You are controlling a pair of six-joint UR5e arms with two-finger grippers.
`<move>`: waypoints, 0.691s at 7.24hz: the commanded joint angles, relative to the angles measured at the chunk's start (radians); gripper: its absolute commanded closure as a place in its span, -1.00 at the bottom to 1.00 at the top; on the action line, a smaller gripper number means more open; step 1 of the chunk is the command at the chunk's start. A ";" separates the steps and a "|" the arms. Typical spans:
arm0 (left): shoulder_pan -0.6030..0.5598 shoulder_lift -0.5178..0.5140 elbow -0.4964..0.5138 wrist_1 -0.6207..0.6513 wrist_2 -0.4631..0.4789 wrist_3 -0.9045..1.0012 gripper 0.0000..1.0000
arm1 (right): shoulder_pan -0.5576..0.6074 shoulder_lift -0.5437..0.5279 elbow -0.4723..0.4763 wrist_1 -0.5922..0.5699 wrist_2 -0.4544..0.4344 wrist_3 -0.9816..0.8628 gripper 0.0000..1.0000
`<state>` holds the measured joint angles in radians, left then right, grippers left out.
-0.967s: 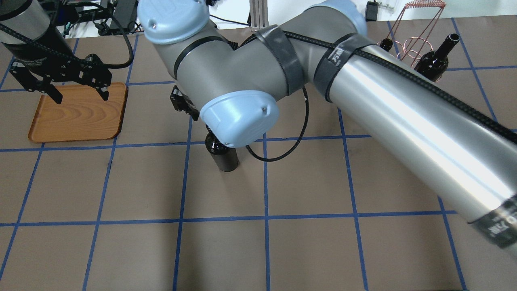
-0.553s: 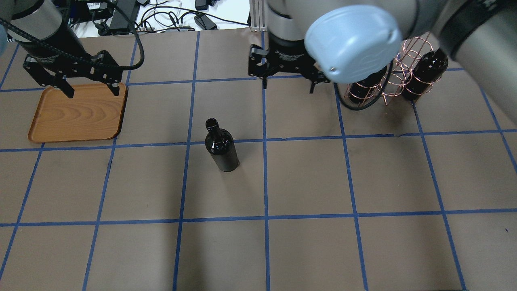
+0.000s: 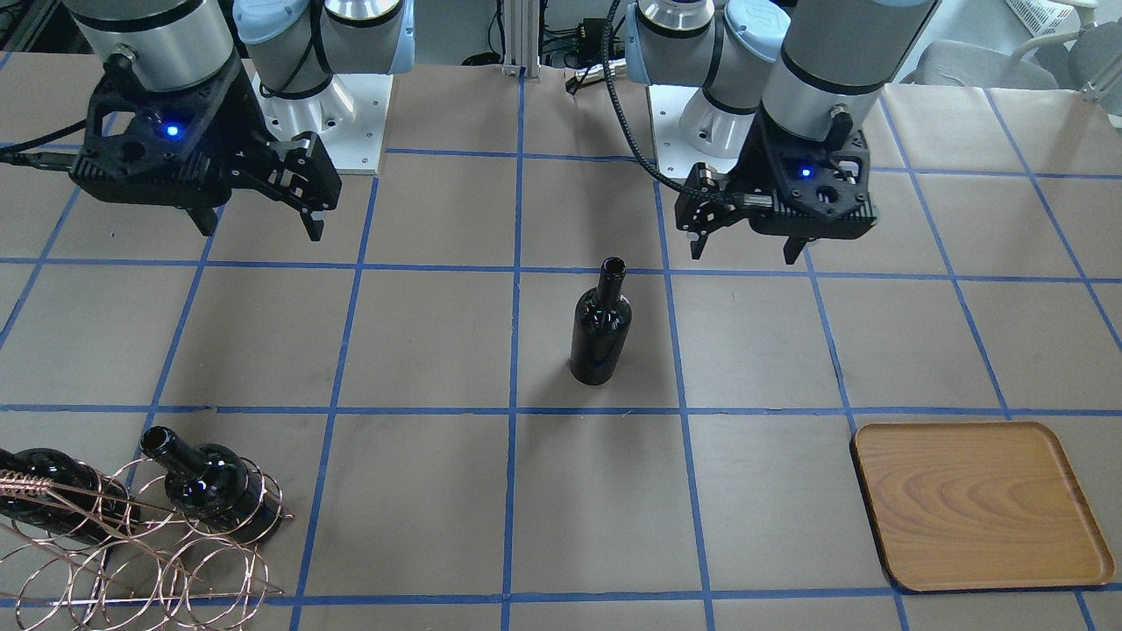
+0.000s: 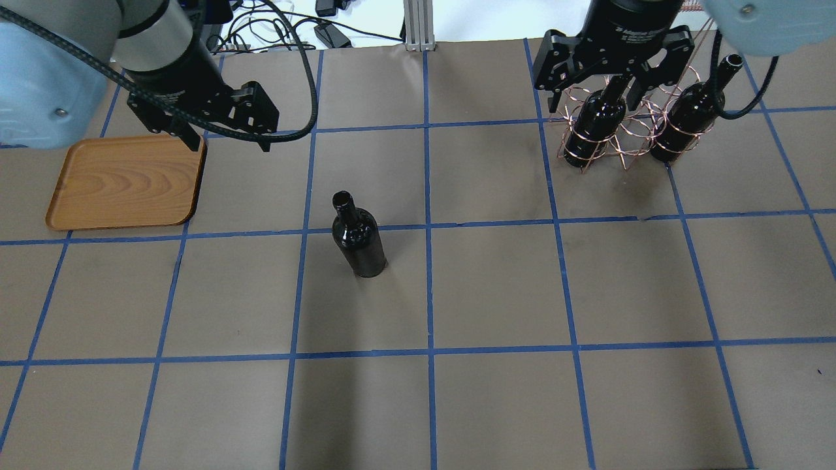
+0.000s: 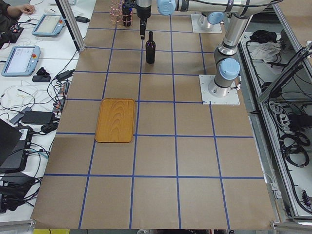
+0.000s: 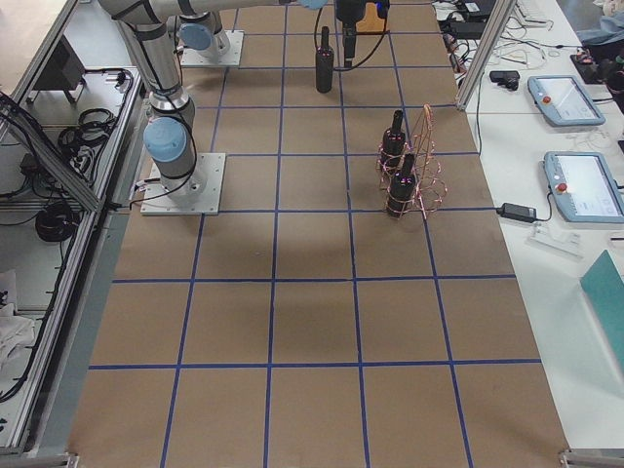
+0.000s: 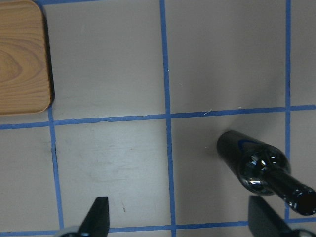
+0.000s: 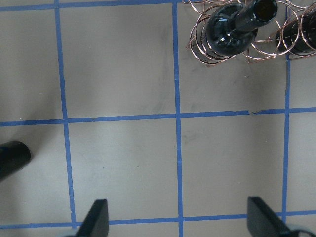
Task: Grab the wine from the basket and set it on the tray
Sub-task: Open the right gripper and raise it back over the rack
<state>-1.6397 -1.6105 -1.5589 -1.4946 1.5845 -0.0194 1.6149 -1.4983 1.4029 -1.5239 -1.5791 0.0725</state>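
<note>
Overhead exterior: wine (image 4: 358,240) upright, well apart from tray (image 4: 124,184).

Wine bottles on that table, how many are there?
3. One wine bottle stands alone on the table; a second bottle and a third bottle sit upright in the copper wire basket. None seems hidden.

A worktop (image 4: 496,287) covered in brown paper is marked into large squares by blue tape lines (image 4: 429,352). At the middle of the edge opposite the robot stands an aluminium post (image 4: 414,23). Beside it, on a white bench (image 4: 372,16), lie loose black cables (image 4: 287,29) and a black power adapter (image 4: 330,36). Further along that edge, two teach pendants (image 6: 561,97) with screens rest on the bench. A black laptop (image 5: 12,146) sits toward the corner at the robot's left end.
</note>
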 commanded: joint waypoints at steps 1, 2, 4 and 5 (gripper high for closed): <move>-0.095 -0.019 -0.007 0.010 -0.014 -0.051 -1.00 | -0.010 -0.014 0.007 -0.005 0.001 -0.023 -1.00; -0.124 -0.035 -0.009 0.034 -0.017 -0.053 -1.00 | -0.012 -0.025 0.008 -0.007 -0.009 -0.028 -1.00; -0.153 -0.071 -0.048 0.100 -0.049 -0.051 -1.00 | -0.009 -0.030 0.024 -0.016 -0.012 -0.049 -1.00; -0.154 -0.086 -0.093 0.161 -0.067 -0.050 -1.00 | -0.009 -0.030 0.027 -0.021 -0.010 -0.049 -1.00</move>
<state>-1.7866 -1.6770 -1.6087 -1.3959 1.5407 -0.0704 1.6054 -1.5263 1.4235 -1.5387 -1.5903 0.0258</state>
